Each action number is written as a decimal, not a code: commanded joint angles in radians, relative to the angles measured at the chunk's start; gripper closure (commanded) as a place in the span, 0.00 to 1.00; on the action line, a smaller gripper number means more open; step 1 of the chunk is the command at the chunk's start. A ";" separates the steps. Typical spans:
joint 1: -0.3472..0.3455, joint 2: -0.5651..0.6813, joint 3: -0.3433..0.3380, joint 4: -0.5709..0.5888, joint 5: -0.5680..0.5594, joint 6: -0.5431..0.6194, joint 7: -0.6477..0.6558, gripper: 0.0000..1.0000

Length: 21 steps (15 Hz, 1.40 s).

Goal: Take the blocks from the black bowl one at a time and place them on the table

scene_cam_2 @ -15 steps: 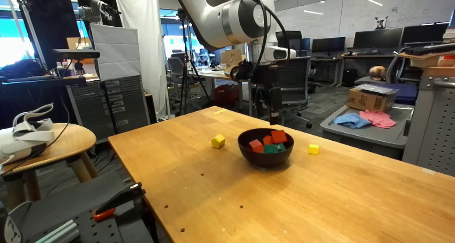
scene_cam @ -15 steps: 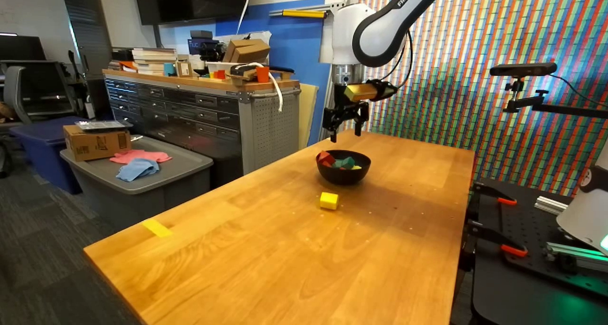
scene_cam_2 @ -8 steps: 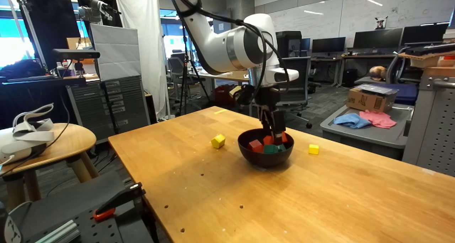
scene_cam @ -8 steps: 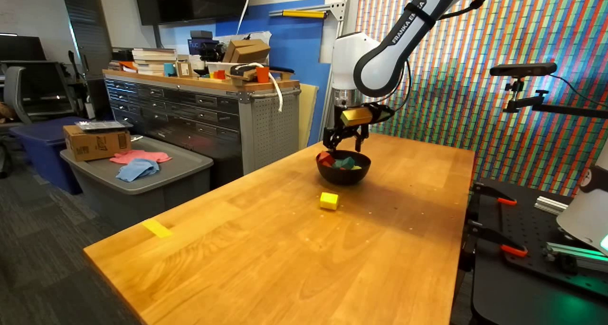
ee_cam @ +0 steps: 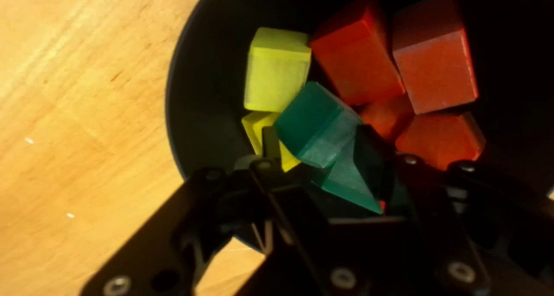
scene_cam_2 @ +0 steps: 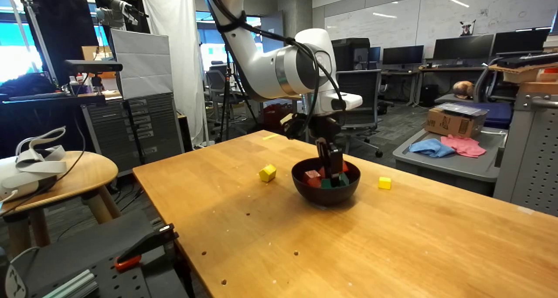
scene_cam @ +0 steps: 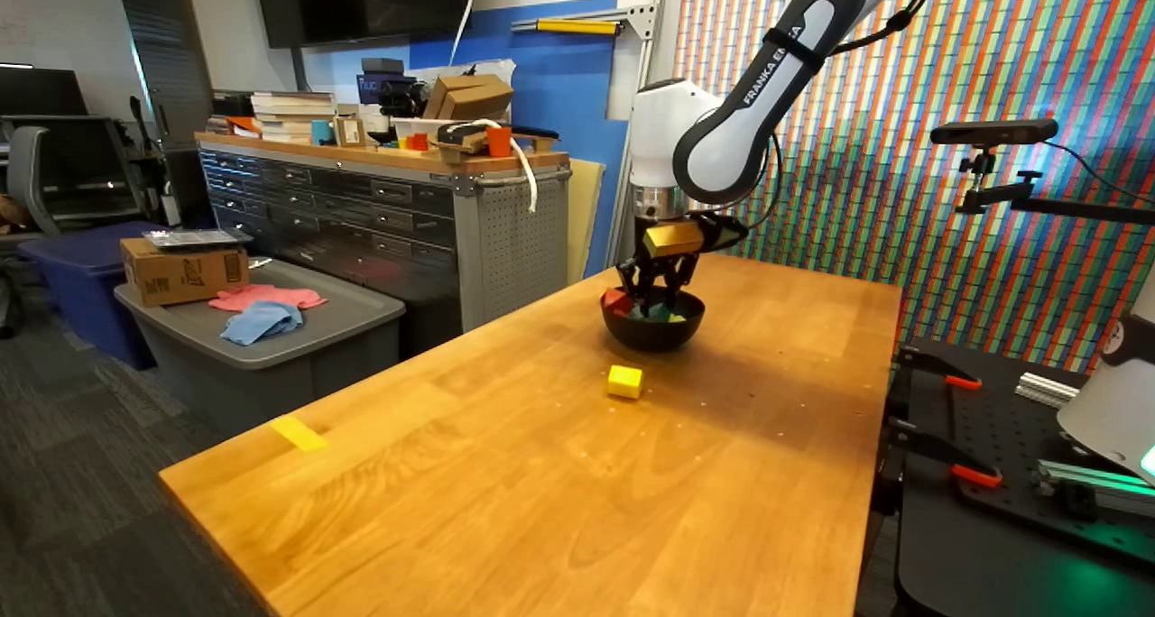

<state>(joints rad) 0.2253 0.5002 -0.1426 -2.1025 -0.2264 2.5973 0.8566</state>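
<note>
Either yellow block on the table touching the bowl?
Apart, both. In an exterior view, bare table separates the black bowl from the left yellow block and the right yellow block.

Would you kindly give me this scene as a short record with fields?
Container: black bowl, upright on the table
Contents: red blocks, green blocks, yellow blocks
Outside: one yellow block, another yellow block, either side of the bowl in an exterior view
Gripper: tips inside the bowl, either side of a green block; whether gripping, unclear
Elsewhere: yellow tape on the table

pink cloth [scene_cam: 271,295] and blue cloth [scene_cam: 262,322] on a grey bin [scene_cam: 356,317] (cardboard box [scene_cam: 185,276] beside them)
</note>
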 commanded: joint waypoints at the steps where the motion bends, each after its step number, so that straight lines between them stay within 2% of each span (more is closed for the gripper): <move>1: 0.018 -0.001 -0.022 -0.015 -0.006 0.020 0.029 0.77; 3: 0.017 -0.004 -0.023 -0.021 -0.005 0.022 0.033 0.91; 5: 0.018 -0.013 -0.023 -0.026 -0.007 0.027 0.038 0.88; 6: 0.020 -0.016 -0.026 -0.026 -0.013 0.027 0.042 0.90; 7: 0.019 -0.015 -0.024 -0.027 -0.012 0.022 0.039 0.64; 9: 0.017 -0.010 -0.018 -0.028 -0.007 0.022 0.033 0.64; 17: 0.009 0.023 -0.005 -0.042 0.022 0.031 0.026 0.03; 18: 0.009 0.024 -0.004 -0.041 0.025 0.032 0.026 0.00; 19: 0.011 0.025 -0.003 -0.039 0.029 0.036 0.027 0.00; 20: 0.013 0.027 -0.003 -0.039 0.031 0.042 0.028 0.05; 21: 0.014 0.029 -0.003 -0.038 0.033 0.046 0.027 0.28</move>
<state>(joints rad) 0.2298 0.5221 -0.1414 -2.1373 -0.2116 2.6169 0.8741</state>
